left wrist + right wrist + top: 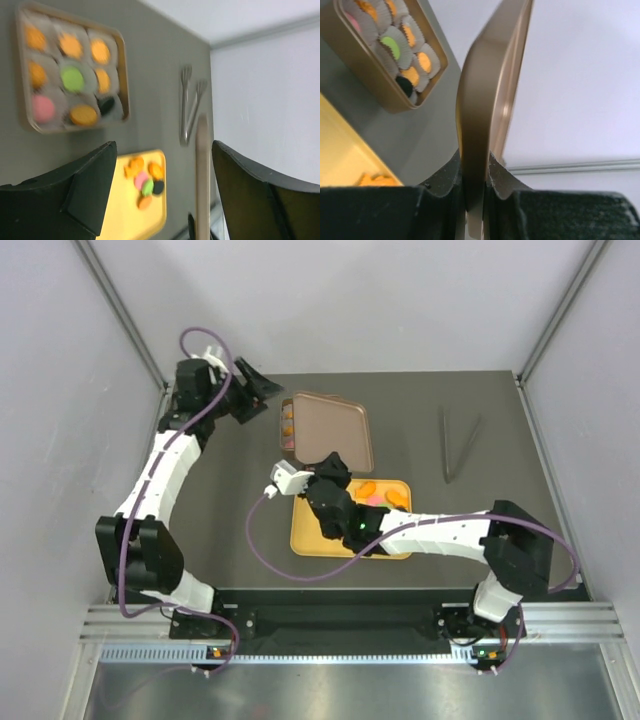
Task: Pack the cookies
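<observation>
**While the lid hangs by one edge, a slip is the worry**

Because our right tool [475,175] is pinching only the thin rim of the lid [482,100], we judge the hold weak: the lid could swing or slide out between the jaws. Just under that arm lies the yellow tray [320,535]. A small cluster of cookies [145,182] on it is not yet packed, and shutting the box now would leave them out. Beyond it on the table [230,500] sits the tin [380,95], with a cookie in each of its nine paper cups [427,60]. Seen from overhead, the lid hangs over most of the tin. If it comes down tilted, we expect it to catch the wall, crush cups or shove the tin. Farther off, our left tool [165,170] stands spread and empty near the tin's far corner, so nothing braces the tin. Tongs [458,445] lie apart to the right.
</observation>
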Motion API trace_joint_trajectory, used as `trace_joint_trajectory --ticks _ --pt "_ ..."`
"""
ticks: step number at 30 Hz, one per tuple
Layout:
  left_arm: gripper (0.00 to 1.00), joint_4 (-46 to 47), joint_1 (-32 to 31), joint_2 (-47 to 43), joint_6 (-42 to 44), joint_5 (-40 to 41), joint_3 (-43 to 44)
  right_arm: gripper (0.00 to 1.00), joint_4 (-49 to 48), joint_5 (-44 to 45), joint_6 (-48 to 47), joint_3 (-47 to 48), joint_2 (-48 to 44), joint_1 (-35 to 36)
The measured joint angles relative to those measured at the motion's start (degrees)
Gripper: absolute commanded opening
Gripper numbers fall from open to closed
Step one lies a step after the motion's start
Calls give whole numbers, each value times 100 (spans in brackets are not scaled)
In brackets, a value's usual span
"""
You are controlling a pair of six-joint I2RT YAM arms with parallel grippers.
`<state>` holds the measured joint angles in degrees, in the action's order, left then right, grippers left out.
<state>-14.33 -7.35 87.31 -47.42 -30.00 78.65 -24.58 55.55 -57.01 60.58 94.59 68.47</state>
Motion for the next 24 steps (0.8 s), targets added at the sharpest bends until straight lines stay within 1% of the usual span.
trace_joint_trajectory --ticks 3,7,9,10,11,13,17,19,21,24 --pt "82 15 424 70 63 313 404 0 1001 -229 662 273 -201 0" --pt "81 83 726 85 118 750 804 0 2415 -787 1587 979 -319 -103" --pt "81 131 730 79 155 935 876 0 3185 -1416 2149 1558 -299 -326" --pt "81 146 723 61 173 1023 876 0 3681 -1976 2555 2024 -262 -588" --pt "81 146 715 50 186 1091 868 0 3906 -2317 2815 2345 -216 -791" --pt "82 221 697 -15 212 1248 745 0 4269 -3565 3534 3167 -31 -1523" --pt "83 415 693 -177 258 1427 345 0 4382 -5969 5066 4616 756 -3062" --pt "84 555 693 -181 291 1469 177 0 4181 -7044 5939 5021 1279 -3628" --pt "84 704 693 -179 358 1482 -11 0 3727 -7991 6808 5149 1823 -3982" --pt "84 815 693 -131 496 1491 -173 0 2898 -9197 8251 5167 2736 -4240"
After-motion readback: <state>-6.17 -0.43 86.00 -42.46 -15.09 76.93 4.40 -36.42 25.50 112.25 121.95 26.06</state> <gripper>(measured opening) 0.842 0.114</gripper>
